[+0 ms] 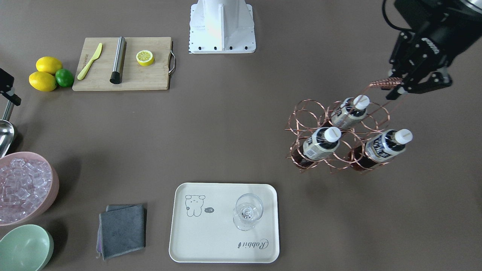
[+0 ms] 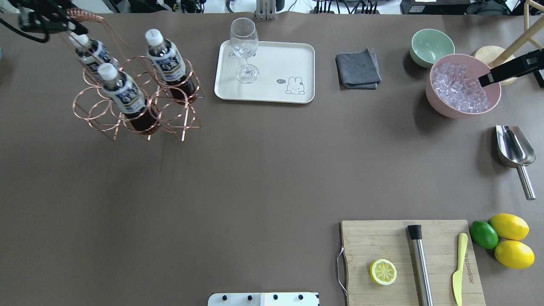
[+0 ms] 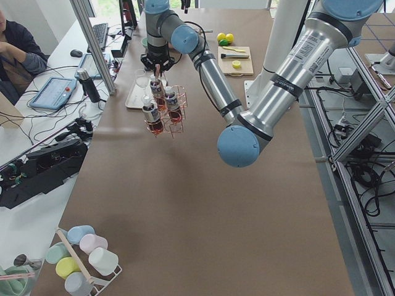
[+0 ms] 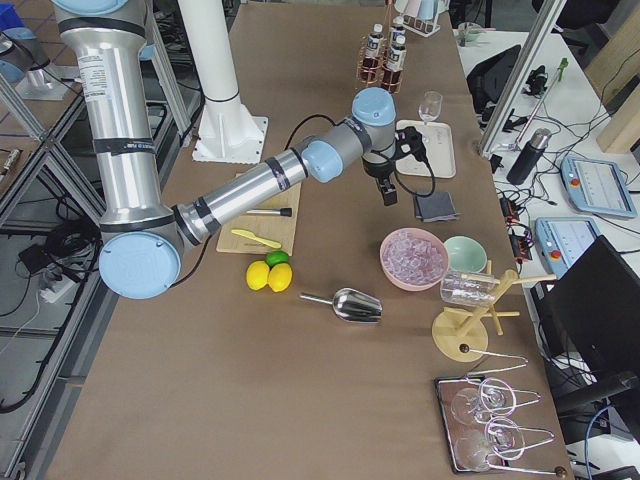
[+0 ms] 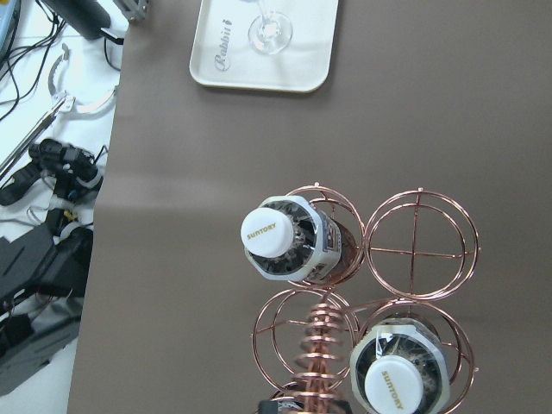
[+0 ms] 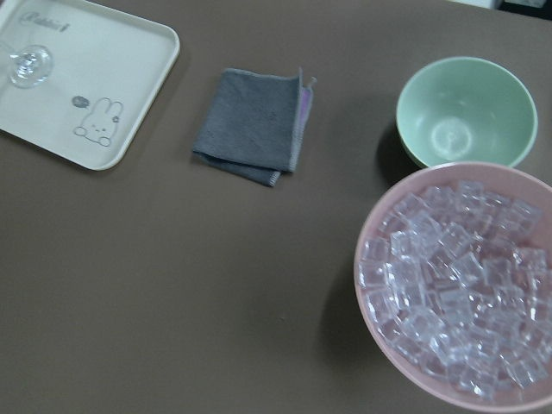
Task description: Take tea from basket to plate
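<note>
The rose-gold wire basket [image 1: 339,139] holds three tea bottles [image 1: 322,145] with white caps, standing tilted in its ring slots. It also shows in the overhead view [image 2: 131,102]. My left gripper [image 1: 395,87] is shut on the basket's coiled handle [image 1: 385,82]; the left wrist view looks down that coil [image 5: 321,362] at two caps [image 5: 272,235]. The cream plate [image 1: 211,241] with the rabbit drawing lies apart from the basket and carries a wine glass [image 1: 247,216]. My right gripper [image 2: 508,70] hovers over the ice bowl; it is open.
A pink bowl of ice [image 2: 463,85], a green bowl [image 2: 432,46] and a grey cloth [image 2: 358,68] lie beyond the plate. A metal scoop [image 2: 514,148], a cutting board [image 2: 410,259] with half a lemon, and whole lemons and a lime [image 2: 483,234] are on the right side.
</note>
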Controlling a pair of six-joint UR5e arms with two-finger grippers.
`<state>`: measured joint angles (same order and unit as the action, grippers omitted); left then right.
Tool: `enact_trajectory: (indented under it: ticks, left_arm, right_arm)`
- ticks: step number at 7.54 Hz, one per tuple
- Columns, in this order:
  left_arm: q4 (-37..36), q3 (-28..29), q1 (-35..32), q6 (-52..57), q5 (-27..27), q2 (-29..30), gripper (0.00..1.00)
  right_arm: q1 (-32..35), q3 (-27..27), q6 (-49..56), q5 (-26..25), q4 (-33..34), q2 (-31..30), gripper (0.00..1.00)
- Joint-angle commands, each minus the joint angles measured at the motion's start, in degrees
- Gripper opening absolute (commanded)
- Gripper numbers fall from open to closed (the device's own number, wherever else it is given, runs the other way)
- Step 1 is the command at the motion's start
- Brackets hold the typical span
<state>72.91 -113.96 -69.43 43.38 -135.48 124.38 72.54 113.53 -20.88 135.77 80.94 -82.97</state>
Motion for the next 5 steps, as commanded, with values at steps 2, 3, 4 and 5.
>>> enact_trajectory:
  ticks: [2, 3, 4, 5]
  left_arm:
    - [-0.1, -1.4, 15.4, -17.0, 8.4, 9.4, 0.00]
    - [-0.2, -1.3, 18.7, -20.0, 10.8, 10.9, 0.00]
    - [-0.2, -1.2, 21.1, -22.0, 12.7, 11.8, 0.00]
    - [-0.2, -0.9, 23.4, -22.5, 14.8, 13.0, 0.00]
  right_arm:
    - [-3.6, 0.0, -11.8, -1.6, -28.1, -0.1, 1.00]
    - [-4.6, 0.0, -14.8, -4.3, -35.2, -0.1, 1.00]
    - [-5.9, 0.0, -16.3, -7.1, -39.5, 0.0, 0.99]
    - [-10.4, 0.0, -19.5, -13.6, -42.8, 0.6, 0.99]
